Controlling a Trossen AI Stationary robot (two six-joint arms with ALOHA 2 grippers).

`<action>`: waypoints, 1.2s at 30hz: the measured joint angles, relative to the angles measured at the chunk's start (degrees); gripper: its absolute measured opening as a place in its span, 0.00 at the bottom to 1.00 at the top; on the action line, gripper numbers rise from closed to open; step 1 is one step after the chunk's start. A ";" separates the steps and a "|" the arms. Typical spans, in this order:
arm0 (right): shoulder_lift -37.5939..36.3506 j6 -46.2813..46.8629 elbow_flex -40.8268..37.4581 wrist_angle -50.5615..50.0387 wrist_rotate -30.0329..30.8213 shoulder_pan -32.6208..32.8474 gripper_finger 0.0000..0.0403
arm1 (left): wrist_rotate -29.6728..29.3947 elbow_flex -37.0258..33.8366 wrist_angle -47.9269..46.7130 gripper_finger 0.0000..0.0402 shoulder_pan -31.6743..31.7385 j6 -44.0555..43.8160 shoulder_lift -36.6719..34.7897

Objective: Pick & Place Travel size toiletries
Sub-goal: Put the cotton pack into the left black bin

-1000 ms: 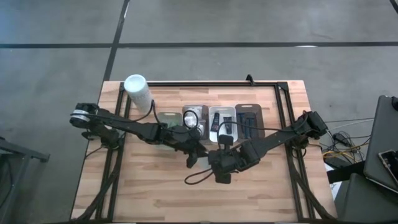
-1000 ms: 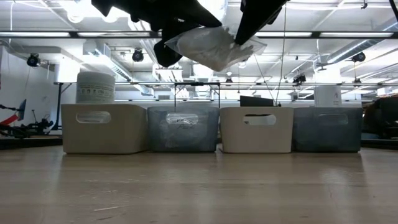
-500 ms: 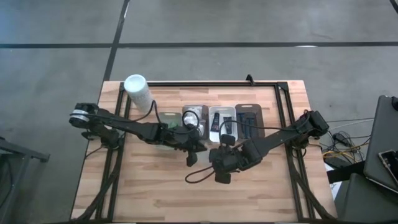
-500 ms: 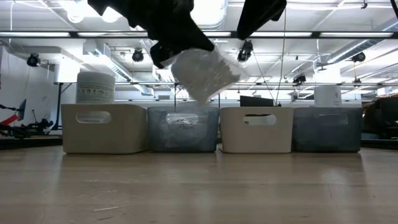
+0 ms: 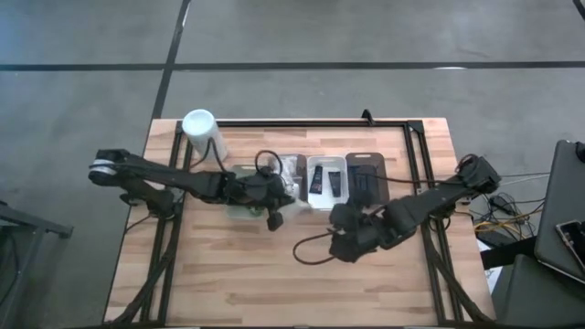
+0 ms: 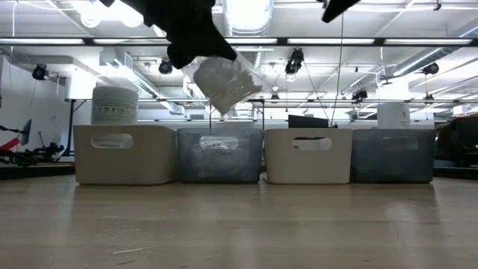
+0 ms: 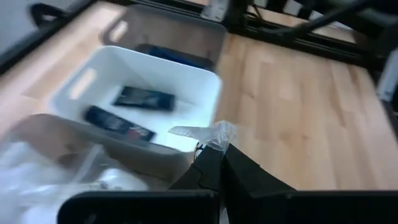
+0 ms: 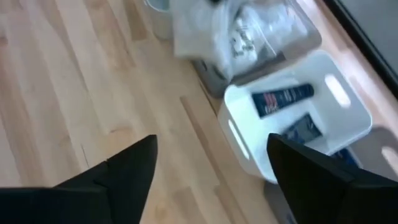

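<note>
Crinkly packet: we are holding a white wrapped packet [image 6: 222, 81] in the air, upper centre of the low view, above the row of trays and clear of the tabletop [image 5: 228, 283].
Left gripper: our left gripper [image 6: 196, 54] is pinching the packet's top edge, fingers together on it; in the left wrist view a corner of the wrapper [image 7: 205, 132] is sticking out past the fingers [image 7: 214, 168].
Left gripper's place: in the high view it is sitting left of centre, [image 5: 267, 194], over the two left trays.
Right gripper: our right gripper [image 8: 211, 165] is standing with its fingers wide apart and holding nothing; in the high view it is lying lower right of centre [image 5: 345, 239], over bare wood in front of the trays.
Trays: four trays are standing side by side across the middle of the low view: a pale one [image 6: 119, 154], a clear one [image 6: 219, 155], a white one [image 6: 308, 155] and a grey one [image 6: 392, 155].
Clear tray: more white wrapped packets [image 8: 261, 25] are lying in it.
White tray: two small black tubes [image 7: 144, 98] are lying in it, apart from each other.
Tall white container: it is standing at the upper left of the tabletop [image 5: 203, 133], behind the pale tray.
</note>
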 joint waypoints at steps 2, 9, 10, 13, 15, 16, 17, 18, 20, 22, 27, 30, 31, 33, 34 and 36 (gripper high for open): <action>-0.46 2.33 -0.82 -0.68 0.01 0.49 0.76 | -0.07 -2.16 0.34 0.00 1.97 0.17 -2.01; -0.92 8.84 -2.90 -0.57 3.10 1.57 0.81 | 3.70 -14.73 17.04 0.00 11.18 -4.79 -8.09; -0.88 9.89 -3.08 -0.50 3.86 1.58 0.82 | 3.78 -16.56 21.03 0.00 12.54 -6.75 -8.40; -0.86 13.12 -3.72 -0.44 6.70 1.56 0.83 | 4.06 -20.91 31.58 0.00 15.22 -10.61 -8.19; -0.86 14.99 -4.13 -0.47 7.83 1.54 0.84 | 4.56 -22.58 35.01 0.00 15.96 -11.52 -7.23; -0.85 15.80 -4.29 -0.41 8.02 1.54 0.85 | 4.79 -23.38 34.92 0.00 16.28 -12.26 -6.75; -0.86 16.57 -4.56 -0.25 8.09 1.54 0.85 | 4.85 -23.97 34.52 0.00 16.40 -13.11 -5.99; -0.85 17.44 -4.82 -0.24 8.17 1.54 0.86 | 4.95 -24.44 34.93 0.00 16.42 -13.78 -5.22; -0.84 19.04 -5.43 -0.17 8.13 1.57 0.87 | 4.95 -25.62 36.46 0.00 16.42 -15.24 -3.70; -0.84 20.45 -5.96 -0.24 8.09 1.58 0.87 | 4.92 -25.93 40.04 0.00 16.44 -16.35 -1.67; -0.84 21.94 -6.44 -0.11 7.93 1.58 0.88 | 3.89 -26.33 44.76 0.01 16.51 -19.90 3.62; -0.84 22.85 -6.55 -0.11 7.88 1.58 0.87 | 3.63 -25.89 45.51 0.01 16.51 -21.08 6.60; -0.84 23.22 -6.59 -0.13 7.60 1.58 0.86 | 3.26 -25.83 45.48 0.01 16.47 -21.09 7.62; -0.84 23.35 -6.61 -0.10 6.70 1.56 0.85 | 2.81 -25.47 45.51 0.01 16.40 -21.34 9.03; -0.84 23.39 -6.67 -0.16 5.98 1.53 0.84 | 2.75 -25.47 45.30 0.02 16.40 -21.46 9.45; -0.84 23.41 -6.69 -0.17 4.72 1.54 0.82 | 2.59 -25.17 45.62 0.03 16.40 -21.50 9.91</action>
